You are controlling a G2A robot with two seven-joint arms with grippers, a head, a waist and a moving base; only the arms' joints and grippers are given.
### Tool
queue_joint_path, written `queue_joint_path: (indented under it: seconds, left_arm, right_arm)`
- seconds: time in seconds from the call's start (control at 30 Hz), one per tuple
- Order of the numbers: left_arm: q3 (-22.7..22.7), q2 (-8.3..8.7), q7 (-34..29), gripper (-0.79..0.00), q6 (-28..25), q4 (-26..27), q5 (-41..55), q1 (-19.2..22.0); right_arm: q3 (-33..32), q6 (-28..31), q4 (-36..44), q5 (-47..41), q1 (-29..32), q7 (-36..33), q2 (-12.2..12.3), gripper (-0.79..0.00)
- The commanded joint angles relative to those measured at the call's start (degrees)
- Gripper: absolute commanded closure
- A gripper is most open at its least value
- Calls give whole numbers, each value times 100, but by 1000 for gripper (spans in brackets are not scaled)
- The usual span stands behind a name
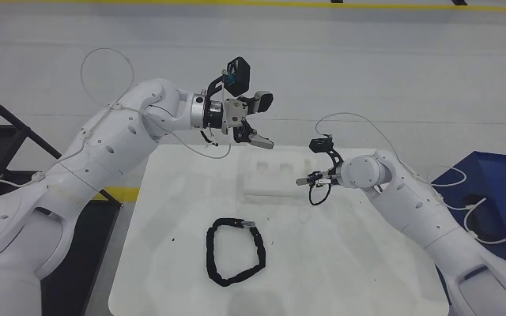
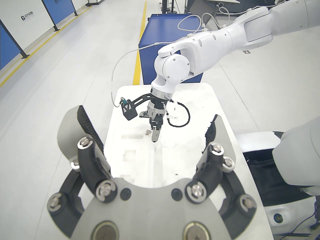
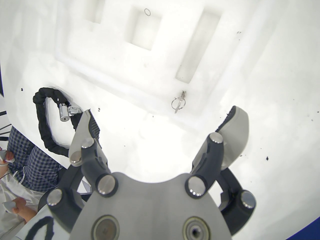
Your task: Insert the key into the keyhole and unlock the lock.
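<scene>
A black chain lock (image 1: 232, 250) lies in a loop on the white table (image 1: 356, 268), its silver cylinder (image 3: 64, 112) facing my right gripper. A small key on a ring (image 3: 178, 102) rests on the rim of the white foam tray (image 3: 112, 71). My right gripper (image 3: 161, 123) hovers open just above and short of the key, with nothing between its fingers. Over the table's far edge, my left gripper (image 1: 267, 121) is raised and open, holding nothing. In the left wrist view the right gripper (image 2: 155, 136) points down beside the key (image 2: 148, 132).
The foam tray (image 1: 269, 188) has three rectangular pockets; a loose small ring (image 3: 147, 11) lies in the middle one. A blue cabinet (image 2: 172, 26) stands beyond the table's right end. Bare tabletop lies between the tray and the chain.
</scene>
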State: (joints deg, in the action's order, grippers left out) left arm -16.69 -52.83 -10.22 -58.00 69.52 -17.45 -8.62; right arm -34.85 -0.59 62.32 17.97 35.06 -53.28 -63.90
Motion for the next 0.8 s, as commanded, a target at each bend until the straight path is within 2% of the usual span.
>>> queue_joint_path:
  seconds: [0.0,0.2,0.4,0.7,0.77]
  left_arm:
    - [0,0,-1,-785,0,0,0,0]
    - [0,0,-1,-785,0,0,0,0]
    - [0,0,-1,-785,0,0,0,0]
    - [0,0,-1,-785,0,0,0,0]
    - [0,0,-1,-785,0,0,0,0]
  right_arm:
    - [0,0,0,0,0,0,0,-785]
    - [2,-9,10,68,42,71,2,-785]
    - [-5,-434,157,147,151,-108,-35,-785]
    - [169,-859,160,379,101,-220,-216,-785]
    - [185,-947,93,362,88,-226,-262,-745]
